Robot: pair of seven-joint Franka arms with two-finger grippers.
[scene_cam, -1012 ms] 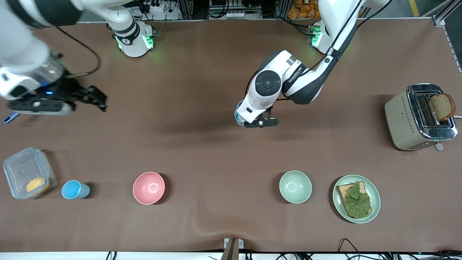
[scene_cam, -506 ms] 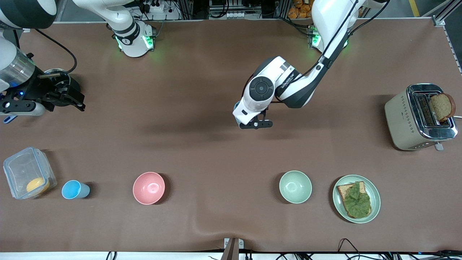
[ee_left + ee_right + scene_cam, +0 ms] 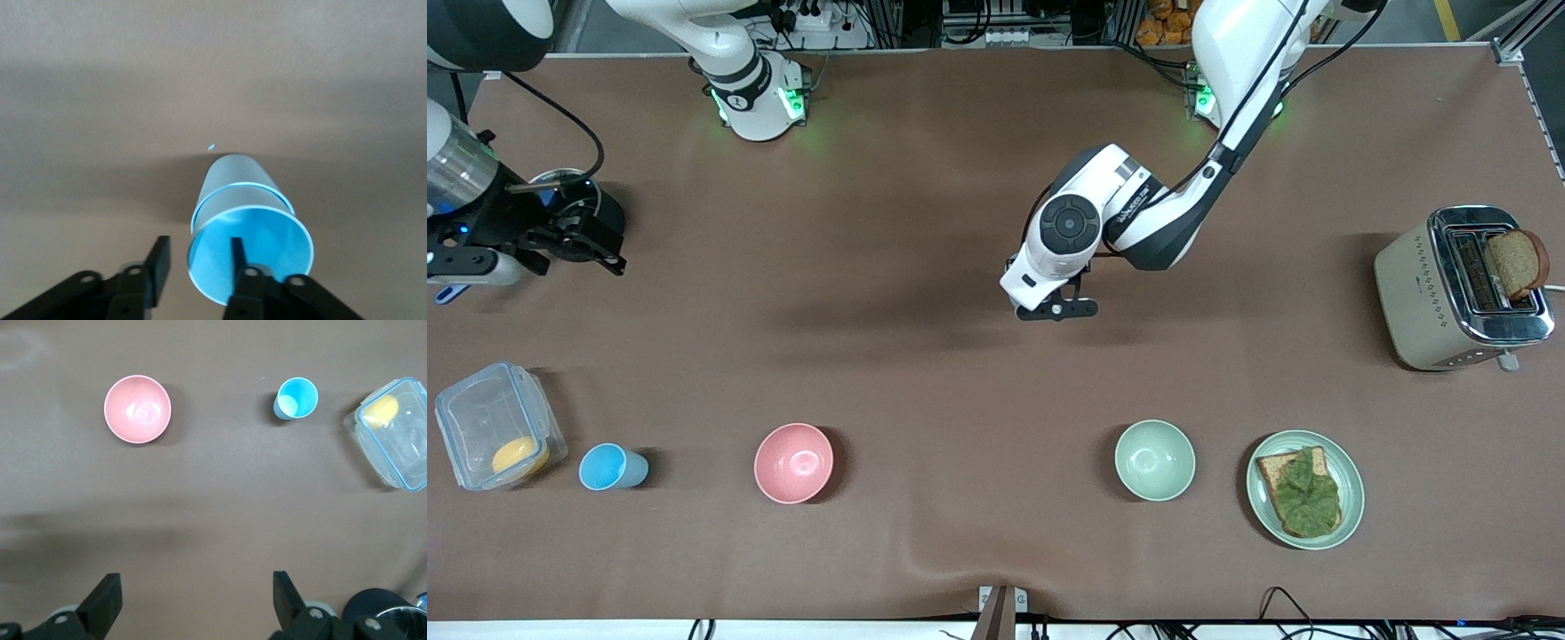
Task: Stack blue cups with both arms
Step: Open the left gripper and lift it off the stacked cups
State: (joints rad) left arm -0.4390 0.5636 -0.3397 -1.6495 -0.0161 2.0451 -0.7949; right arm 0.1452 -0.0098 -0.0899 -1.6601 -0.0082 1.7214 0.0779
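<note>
One blue cup (image 3: 612,467) stands upright beside a clear container, near the front camera at the right arm's end; it also shows in the right wrist view (image 3: 295,398). Two more blue cups (image 3: 240,193), one nested in the other, are at mid-table under my left gripper (image 3: 1054,307), and the arm hides them in the front view. In the left wrist view my left gripper (image 3: 198,260) straddles the inner cup's rim, one finger inside and one outside, with a gap to the wall. My right gripper (image 3: 605,249) is open and empty in the air over the right arm's end of the table (image 3: 197,600).
A pink bowl (image 3: 793,462) and a pale green bowl (image 3: 1154,460) stand in the row nearest the front camera. A clear container (image 3: 498,425) holds something yellow. A plate with toast (image 3: 1305,489) and a toaster (image 3: 1458,289) are at the left arm's end. A dark round object (image 3: 574,200) sits by the right gripper.
My right arm has swung toward the right arm's end of the table. My left gripper has shifted slightly the same way, and its cups no longer show in the front view.
</note>
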